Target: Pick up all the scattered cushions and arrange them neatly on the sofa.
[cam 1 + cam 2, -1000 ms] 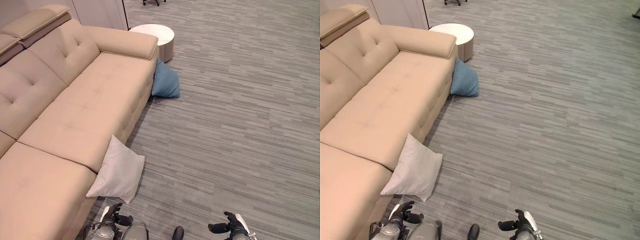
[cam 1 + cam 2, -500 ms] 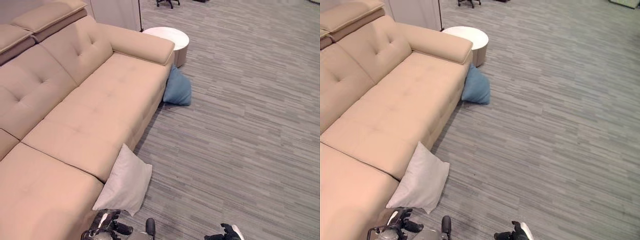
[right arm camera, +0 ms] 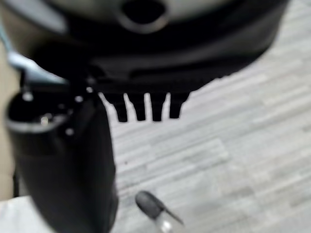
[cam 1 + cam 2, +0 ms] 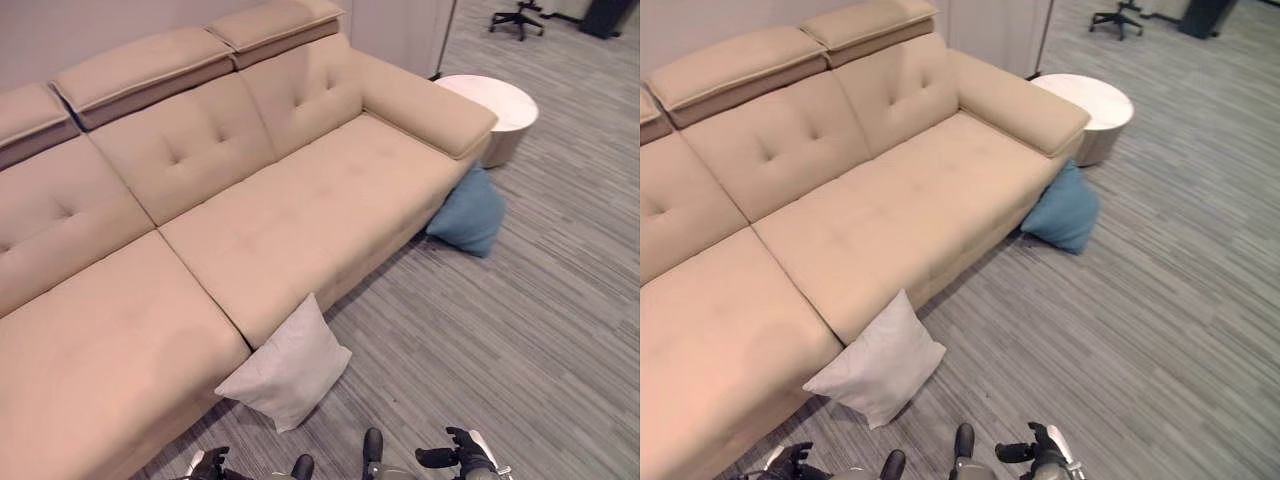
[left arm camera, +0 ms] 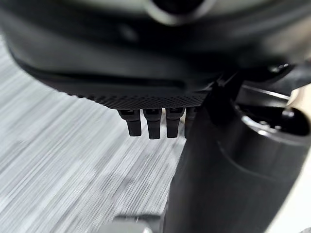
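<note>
A light grey cushion (image 4: 288,364) leans on its corner against the front of the beige sofa (image 4: 300,205), resting on the floor. A blue cushion (image 4: 470,215) lies on the floor against the sofa's right armrest end. My left hand (image 4: 205,465) and right hand (image 4: 460,458) hang low at the near edge, apart from both cushions. In the left wrist view the left hand (image 5: 146,73) has straight fingers with nothing in them. The right hand (image 3: 146,63) in its wrist view is the same, over bare floor.
A round white side table (image 4: 495,105) stands just beyond the sofa's right armrest, behind the blue cushion. A black office chair (image 4: 518,15) is at the far right. Grey striped flooring (image 4: 540,330) spreads to the right of the sofa.
The camera has turned towards the sofa, so the whole picture has shifted and more of the backrest shows. Cushions have not moved. Both hands stay low, holding nothing.
</note>
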### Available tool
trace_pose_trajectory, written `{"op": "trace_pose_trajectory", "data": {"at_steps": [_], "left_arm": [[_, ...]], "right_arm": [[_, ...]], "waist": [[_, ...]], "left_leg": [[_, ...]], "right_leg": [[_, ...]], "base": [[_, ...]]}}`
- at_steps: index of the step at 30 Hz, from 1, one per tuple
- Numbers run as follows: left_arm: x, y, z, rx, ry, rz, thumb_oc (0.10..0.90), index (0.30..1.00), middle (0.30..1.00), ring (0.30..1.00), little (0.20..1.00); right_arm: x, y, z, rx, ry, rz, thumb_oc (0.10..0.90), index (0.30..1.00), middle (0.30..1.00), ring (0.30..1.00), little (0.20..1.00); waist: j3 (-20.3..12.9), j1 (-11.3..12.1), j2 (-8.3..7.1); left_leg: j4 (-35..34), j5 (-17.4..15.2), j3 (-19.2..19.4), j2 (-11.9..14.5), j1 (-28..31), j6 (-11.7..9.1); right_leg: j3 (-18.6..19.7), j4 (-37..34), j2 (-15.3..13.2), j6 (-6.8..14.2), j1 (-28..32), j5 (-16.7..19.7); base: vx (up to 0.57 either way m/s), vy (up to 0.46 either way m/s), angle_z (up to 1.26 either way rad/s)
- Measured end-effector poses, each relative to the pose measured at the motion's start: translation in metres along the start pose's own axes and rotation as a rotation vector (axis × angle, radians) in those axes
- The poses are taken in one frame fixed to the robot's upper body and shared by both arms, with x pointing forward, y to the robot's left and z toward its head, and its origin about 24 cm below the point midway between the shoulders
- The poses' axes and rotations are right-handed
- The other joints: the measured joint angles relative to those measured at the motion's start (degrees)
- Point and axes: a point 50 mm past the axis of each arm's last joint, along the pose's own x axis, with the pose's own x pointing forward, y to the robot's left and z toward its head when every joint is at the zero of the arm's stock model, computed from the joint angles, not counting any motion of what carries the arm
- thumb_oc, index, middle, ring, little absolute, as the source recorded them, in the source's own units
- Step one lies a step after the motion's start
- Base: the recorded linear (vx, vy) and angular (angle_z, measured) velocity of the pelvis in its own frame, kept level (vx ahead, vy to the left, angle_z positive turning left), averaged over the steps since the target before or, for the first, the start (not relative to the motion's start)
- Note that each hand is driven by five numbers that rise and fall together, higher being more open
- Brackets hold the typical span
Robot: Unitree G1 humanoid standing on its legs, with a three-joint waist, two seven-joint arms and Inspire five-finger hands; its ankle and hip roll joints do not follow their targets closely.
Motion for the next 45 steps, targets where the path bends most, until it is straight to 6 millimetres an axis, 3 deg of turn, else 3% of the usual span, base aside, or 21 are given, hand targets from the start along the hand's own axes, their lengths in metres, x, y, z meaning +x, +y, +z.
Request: {"op": "trace_pose_trajectory", "data": {"at_steps": [4, 6, 7, 9, 11, 16, 17, 19, 22, 23, 26, 28, 29, 33, 34, 35, 37, 41, 42, 45], "left_arm": [[0.002, 0.004, 0.012, -0.037, -0.033, 0.026, 0.8, 0.9, 0.9, 0.9, 0.9], [0.006, 0.01, 0.033, -0.021, -0.094, 0.037, 0.8, 0.9, 0.9, 0.9, 0.9], [0.006, 0.012, 0.04, -0.027, -0.127, 0.039, 0.8, 0.9, 0.9, 0.9, 0.9], [0.006, 0.015, 0.041, -0.021, -0.124, 0.044, 0.8, 0.9, 0.9, 0.9, 0.9], [0.006, 0.017, 0.043, -0.018, -0.125, 0.047, 0.8, 0.9, 0.9, 0.9, 0.9], [0.005, 0.012, 0.028, -0.019, -0.087, 0.022, 0.8, 0.9, 0.9, 0.9, 0.9], [0.004, 0.01, 0.024, -0.013, -0.08, 0.016, 0.8, 0.9, 0.9, 0.9, 0.9], [0.004, 0.011, 0.024, -0.023, -0.076, 0.016, 0.8, 0.9, 0.9, 0.9, 0.9], [0.004, 0.012, 0.023, -0.026, -0.073, 0.018, 0.8, 0.9, 0.9, 0.9, 0.9], [0.004, 0.01, 0.022, -0.03, -0.066, 0.006, 0.8, 0.9, 0.9, 0.9, 0.9], [0.005, 0.016, 0.026, -0.018, -0.075, 0.017, 0.8, 0.9, 0.9, 0.9, 0.9], [0.005, 0.022, 0.018, -0.009, -0.049, 0.034, 0.8, 0.9, 0.9, 0.9, 0.9], [0.005, 0.025, 0.011, -0.005, -0.021, 0.042, 0.8, 0.9, 0.9, 0.9, 0.9], [0.003, 0.026, 0.0, 0.0, 0.009, 0.048, 0.8, 0.9, 0.9, 0.9, 0.9], [0.002, 0.028, -0.006, 0.014, 0.03, 0.05, 0.8, 0.9, 0.9, 0.9, 0.9], [0.001, 0.021, -0.01, 0.017, 0.04, 0.035, 0.8, 0.9, 0.9, 0.9, 0.9], [0.0, 0.016, -0.014, 0.012, 0.051, 0.026, 0.8, 0.9, 0.9, 0.9, 0.9], [0.003, 0.018, 0.003, 0.022, 0.005, 0.029, 0.8, 0.9, 0.9, 0.9, 0.9], [0.004, 0.017, 0.008, 0.021, -0.007, 0.035, 0.8, 0.9, 0.9, 0.9, 0.9], [0.007, 0.02, 0.03, 0.024, -0.069, 0.046, 0.8, 0.9, 0.9, 0.9, 0.9]], "right_arm": [[0.003, -0.005, 0.021, 0.021, -0.057, -0.015, 0.8, 0.9, 0.9, 0.9, 0.9], [0.004, -0.008, 0.019, 0.006, -0.059, -0.028, 0.8, 0.9, 0.9, 0.9, 0.9], [0.004, -0.01, 0.016, 0.004, -0.046, -0.034, 0.8, 0.9, 0.9, 0.9, 0.9], [0.004, -0.011, 0.017, 0.009, -0.061, -0.039, 0.8, 0.9, 0.9, 0.9, 0.9], [0.003, -0.01, 0.013, 0.009, -0.046, -0.035, 0.8, 0.9, 0.9, 0.9, 0.9], [-0.001, -0.003, -0.004, 0.011, 0.01, -0.008, 0.8, 0.9, 0.9, 0.9, 0.9], [-0.003, 0.005, -0.01, 0.033, 0.031, 0.011, 0.8, 0.9, 0.9, 0.9, 0.9], [-0.004, 0.008, -0.008, 0.041, 0.029, 0.02, 0.8, 0.9, 0.9, 0.9, 0.9], [-0.003, 0.008, -0.005, 0.044, 0.022, 0.036, 0.8, 0.9, 0.9, 0.9, 0.9], [-0.001, 0.005, 0.001, 0.042, 0.005, 0.029, 0.8, 0.9, 0.9, 0.9, 0.9], [-0.001, 0.008, 0.008, 0.038, -0.016, 0.043, 0.8, 0.9, 0.9, 0.9, 0.9], [-0.001, 0.012, 0.017, 0.037, -0.045, 0.061, 0.8, 0.9, 0.9, 0.9, 0.9], [-0.001, 0.012, 0.021, 0.036, -0.06, 0.066, 0.8, 0.9, 0.9, 0.9, 0.9], [-0.001, 0.012, 0.026, 0.042, -0.082, 0.069, 0.8, 0.9, 0.9, 0.9, 0.9], [-0.001, 0.014, 0.023, 0.043, -0.074, 0.073, 0.8, 0.9, 0.9, 0.9, 0.9], [-0.002, 0.014, 0.015, 0.037, -0.048, 0.073, 0.8, 0.9, 0.9, 0.9, 0.9], [-0.002, 0.014, 0.016, 0.037, -0.049, 0.073, 0.8, 0.9, 0.9, 0.9, 0.9], [0.0, 0.005, 0.019, 0.037, -0.061, 0.05, 0.8, 0.9, 0.9, 0.9, 0.9], [0.002, 0.001, 0.02, 0.034, -0.065, 0.039, 0.8, 0.9, 0.9, 0.9, 0.9], [0.004, -0.008, 0.03, 0.031, -0.094, 0.017, 0.8, 0.9, 0.9, 0.9, 0.9]], "waist": [[1.2, 0.4, -2.09], [2.4, -0.1, -3.7], [2.4, 0.3, -3.95], [2.5, -0.9, -4.07], [2.6, -1.8, -4.13], [2.5, -1.8, -2.84], [2.4, -1.3, -2.61], [2.3, -1.2, -2.63], [2.1, -0.4, -2.49], [2.0, -0.3, -1.36], [2.0, -0.4, -1.56], [2.0, -0.4, -1.67], [1.9, -0.8, -1.54], [1.8, -0.8, -1.86], [1.6, -2.3, -2.2], [1.3, -2.8, -1.49], [0.5, -2.2, -0.53], [0.5, -2.1, -0.51], [0.5, -1.9, -0.52], [1.2, -2.2, -0.98]], "left_leg": [[8.4, 1.2, 7.3, -0.3, -5.8, -2.9], [11.3, 3.5, 14.1, -0.5, -8.6, -5.2], [10.5, 1.7, 21.1, 2.5, -7.7, -3.0], [10.6, 0.9, 29.3, 5.8, -7.4, -1.8], [9.8, 1.0, 33.0, 7.9, -6.6, -2.1], [3.3, 0.8, 32.5, 7.7, -1.8, -2.2], [-0.1, 0.4, 31.4, 6.8, 0.8, -2.1], [-0.6, 0.1, 30.8, 6.0, 1.2, -1.5], [0.1, -0.7, 30.4, 4.6, 1.5, -0.2], [0.4, -1.2, 29.9, 4.1, 1.4, 0.8], [1.3, -1.5, 27.6, 3.1, 1.4, 1.7], [1.5, -2.3, 26.8, 2.5, 1.8, 2.9], [1.0, -2.2, 25.7, 2.2, 2.4, 2.7], [-0.6, -1.9, 23.4, 2.1, 3.4, 2.2], [-0.9, -1.3, 21.0, 1.9, 3.7, 1.3], [-1.2, -1.5, 19.4, 3.2, 4.3, 0.5], [-0.2, -1.7, 19.0, 6.2, 4.1, -0.3], [4.1, -1.0, 16.1, 8.2, -0.1, -1.4], [5.5, 0.4, 15.9, 8.7, -1.5, -3.9], [13.5, 2.6, 15.5, 8.8, -8.1, -7.2]], "right_leg": [[-4.0, -2.1, 0.5, -2.3, 1.9, -0.2], [-9.4, -3.4, -0.7, -3.2, 3.7, -1.0], [-11.7, -3.3, 0.6, -4.7, 4.6, -2.6], [-15.5, -3.6, 1.0, -5.2, 5.2, -3.8], [-17.5, -3.7, 1.4, -3.8, 5.9, -4.8], [-20.7, -2.9, 1.6, -1.8, 8.4, -5.6], [-21.1, -0.1, 0.6, -0.7, 8.5, -6.6], [-21.0, 3.0, -0.9, 0.1, 7.6, -7.8], [-18.2, 6.9, -3.0, 0.8, 6.2, -9.1], [-17.3, 16.7, -6.3, 1.8, 2.7, -11.0], [-13.6, 28.4, -9.9, 3.4, -2.4, -12.7], [-6.5, 29.9, -9.4, 5.7, -4.5, -14.4], [-3.6, 26.5, -8.7, 5.6, -4.7, -14.7], [-1.0, 17.3, -7.9, 6.1, -6.2, -12.3], [2.2, 12.0, -6.3, 6.0, -4.9, -8.6], [1.3, 10.6, -5.2, 4.0, -3.3, -5.1], [0.0, 5.7, -1.9, 2.3, -0.2, -4.2], [-3.8, 1.1, 0.3, 0.6, 1.8, -3.3], [-4.7, 0.4, 1.0, -0.6, 2.0, -2.8], [-6.4, -0.3, 1.3, -1.9, 1.0, -3.3]], "base": [[-0.02, -0.197, 0.65], [0.02, -0.115, 1.32], [0.14, -0.147, 1.15], [0.14, -0.073, 0.94], [0.1, -0.011, 0.82], [0.14, 0.052, 0.36], [0.13, 0.13, 0.31], [0.06, 0.103, 0.24], [0.04, 0.184, 0.13], [-0.06, 0.076, 0.28], [0.07, 0.056, 0.37], [0.16, -0.073, 0.27], [0.12, -0.067, 0.31], [0.18, -0.144, 0.39], [0.15, -0.208, 0.91], [0.19, -0.286, 0.84], [0.12, -0.318, 0.22], [0.02, -0.201, 0.37], [-0.06, -0.247, 0.49], [-0.01, -0.142, 0.33]]}}
